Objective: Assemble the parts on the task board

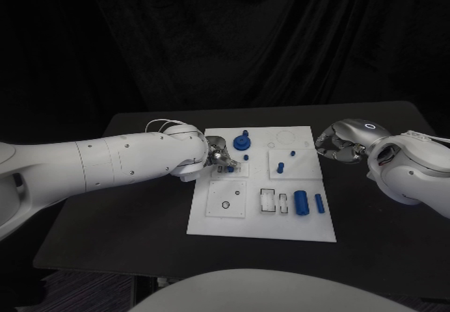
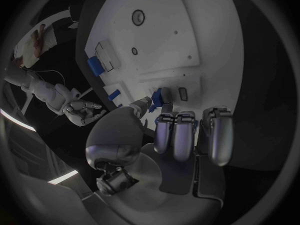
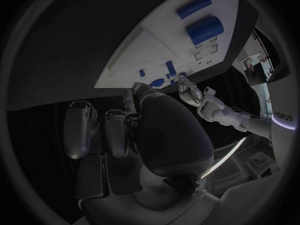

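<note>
Two silver many-fingered hands frame the flat white rectangular task board you see at the centre of the black table in the head view. Your left hand sits over the board's 9 o'clock edge, and in the left wrist view its thumb and a fingertip pinch a small blue plastic peg above the board's surface, the other fingers curled beside it. Your right hand hovers off the board's 2 o'clock corner, just beside the edge and apart from every part; its fingers curl inward and you can see nothing held in them. On the board, a round blue knob-shaped part stands at about 12 o'clock, just beside the left hand. A short blue peg stands at about 2 o'clock from the board's centre, with a smaller blue stud above it. Toward 4 o'clock, a thick blue cylinder lies flat with a thinner blue rod just beside it on the outer side, the two parallel.
</note>
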Controlling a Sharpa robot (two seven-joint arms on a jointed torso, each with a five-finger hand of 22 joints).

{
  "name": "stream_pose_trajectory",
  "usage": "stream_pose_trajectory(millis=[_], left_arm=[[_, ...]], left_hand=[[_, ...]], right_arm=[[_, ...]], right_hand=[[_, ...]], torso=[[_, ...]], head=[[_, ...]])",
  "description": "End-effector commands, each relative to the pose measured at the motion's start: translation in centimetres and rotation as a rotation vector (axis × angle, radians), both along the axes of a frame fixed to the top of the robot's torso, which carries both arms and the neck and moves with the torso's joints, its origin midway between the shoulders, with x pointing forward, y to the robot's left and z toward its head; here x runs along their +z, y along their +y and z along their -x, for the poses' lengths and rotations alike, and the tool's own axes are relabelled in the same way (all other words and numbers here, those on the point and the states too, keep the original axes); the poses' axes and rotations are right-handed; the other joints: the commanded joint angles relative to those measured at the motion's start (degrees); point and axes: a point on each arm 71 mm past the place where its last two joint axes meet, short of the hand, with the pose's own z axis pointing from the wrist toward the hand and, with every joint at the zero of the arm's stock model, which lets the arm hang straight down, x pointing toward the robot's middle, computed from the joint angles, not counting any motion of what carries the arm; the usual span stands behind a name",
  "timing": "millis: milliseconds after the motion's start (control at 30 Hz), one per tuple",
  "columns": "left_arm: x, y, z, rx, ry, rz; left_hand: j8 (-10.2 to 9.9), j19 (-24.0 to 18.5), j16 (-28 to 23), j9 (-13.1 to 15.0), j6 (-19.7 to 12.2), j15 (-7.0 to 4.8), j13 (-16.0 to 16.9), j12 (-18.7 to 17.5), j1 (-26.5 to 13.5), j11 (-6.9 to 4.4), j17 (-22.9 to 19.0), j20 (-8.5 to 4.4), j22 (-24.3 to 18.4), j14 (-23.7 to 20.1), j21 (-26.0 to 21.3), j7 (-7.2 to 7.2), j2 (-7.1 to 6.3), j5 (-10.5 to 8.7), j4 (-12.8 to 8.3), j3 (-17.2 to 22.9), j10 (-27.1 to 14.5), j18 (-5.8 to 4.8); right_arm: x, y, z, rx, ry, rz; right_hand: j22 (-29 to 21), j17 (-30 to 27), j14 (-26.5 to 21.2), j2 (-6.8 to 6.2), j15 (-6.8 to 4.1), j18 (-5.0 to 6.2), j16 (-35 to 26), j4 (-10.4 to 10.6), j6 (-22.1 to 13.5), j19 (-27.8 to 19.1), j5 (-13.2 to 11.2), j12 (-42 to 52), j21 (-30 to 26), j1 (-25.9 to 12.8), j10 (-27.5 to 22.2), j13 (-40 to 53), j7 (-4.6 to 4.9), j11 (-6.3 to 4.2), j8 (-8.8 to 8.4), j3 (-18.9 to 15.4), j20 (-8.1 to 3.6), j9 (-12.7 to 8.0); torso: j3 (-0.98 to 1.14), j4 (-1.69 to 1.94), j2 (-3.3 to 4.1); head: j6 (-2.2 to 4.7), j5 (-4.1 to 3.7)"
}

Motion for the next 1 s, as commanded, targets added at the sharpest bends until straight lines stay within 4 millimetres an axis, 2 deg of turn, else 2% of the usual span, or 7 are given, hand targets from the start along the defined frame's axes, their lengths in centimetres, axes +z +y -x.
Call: stream_pose_trajectory(millis=[33, 233, 333, 567, 1000], left_arm=[[-0.83, 0.21, 0.37, 0.001, 0.026, -0.01], [-0.8, 0.34, 0.34, 0.005, 0.021, -0.007], [-0.76, 0.42, 0.31, 0.009, 0.015, -0.003], [-0.67, 0.54, 0.24, 0.015, 0.001, 0.009], [-0.42, 0.62, 0.05, 0.016, -0.037, 0.045]], left_hand=[[-0.56, 0.04, 0.37, 0.22, 0.25, 0.49, 15.02, 0.15, -1.19, 0.41, 15.08, 0.58, 6.64, 5.96, -0.3, 0.25, -0.19, -1.1, 1.2, -1.81, 6.18, -0.03], [-1.31, 0.11, 0.37, 0.74, 0.56, 0.49, 15.02, 0.15, -1.89, 0.42, 15.08, 0.58, 6.8, 5.96, -0.35, 0.23, -0.03, -3.49, 3.76, -5.24, 6.18, -0.03], [-1.31, 0.13, 0.37, 0.97, 0.73, 0.48, 15.02, 0.15, -1.98, 0.41, 15.08, 0.57, 6.85, 5.96, -0.36, 0.2, 0.15, -3.77, 4.3, -5.85, 6.18, -0.04], [-0.62, 0.27, 0.37, 2.28, 1.39, 0.35, 15.02, 0.15, -0.95, 0.21, 15.08, 0.48, 7.04, 5.96, -0.3, -0.07, 0.83, -3.0, 4.61, -6.51, 6.18, -0.07], [1.83, 0.47, 0.37, 7.47, 1.62, -0.12, 15.02, 0.15, 1.41, -0.33, 15.08, 0.05, 7.37, 5.96, -0.29, -0.69, 1.85, -1.49, 5.13, -8.17, 6.18, -0.12]], right_arm=[[-0.16, -0.13, 0.05, -0.014, 0.007, 0.012], [-0.18, -0.16, 0.08, -0.015, 0.009, 0.014], [-0.19, -0.19, 0.1, -0.016, 0.01, 0.015], [-0.19, -0.25, 0.13, -0.018, 0.011, 0.015], [-0.21, -0.34, 0.14, -0.022, 0.014, 0.017]], right_hand=[[11.04, 11.25, 5.02, 0.19, 0.42, 1.19, -0.19, -0.06, -0.23, 1.03, 0.19, -0.19, -0.17, 0.3, 5.08, 14.24, 0.08, 0.46, -0.26, 0.25, 0.38, -0.06], [11.04, 11.25, 5.02, 0.19, 0.42, 1.19, -0.19, -0.06, -0.23, 1.03, 0.19, -0.19, -0.17, 0.3, 5.08, 14.24, 0.08, 0.46, -0.26, 0.25, 0.38, -0.06], [11.01, 11.21, 5.01, 0.16, 0.43, 1.21, -0.24, -0.04, -0.25, 0.99, 0.19, -0.2, -0.27, 0.26, 5.05, 14.22, 0.11, 0.47, -0.29, 0.25, 0.4, -0.08], [11.01, 11.21, 5.01, 0.16, 0.43, 1.21, -0.24, -0.04, -0.25, 0.99, 0.19, -0.2, -0.27, 0.26, 5.05, 14.22, 0.11, 0.47, -0.29, 0.25, 0.4, -0.08], [10.98, 11.17, 4.99, 0.18, 0.44, 1.23, -0.29, -0.01, -0.21, 0.96, 0.19, -0.22, -0.36, 0.23, 5.03, 14.2, 0.11, 0.48, -0.29, 0.28, 0.4, -0.08]], torso=[[0.0, 0.0, 0.02], [0.01, 0.01, 0.01], [0.0, 0.0, -0.01], [0.0, -0.01, 0.0], [-0.01, -0.01, 0.01]], head=[[0.01, 0.06], [0.01, 0.09], [0.01, 0.1], [0.01, 0.11], [0.01, 0.07]])
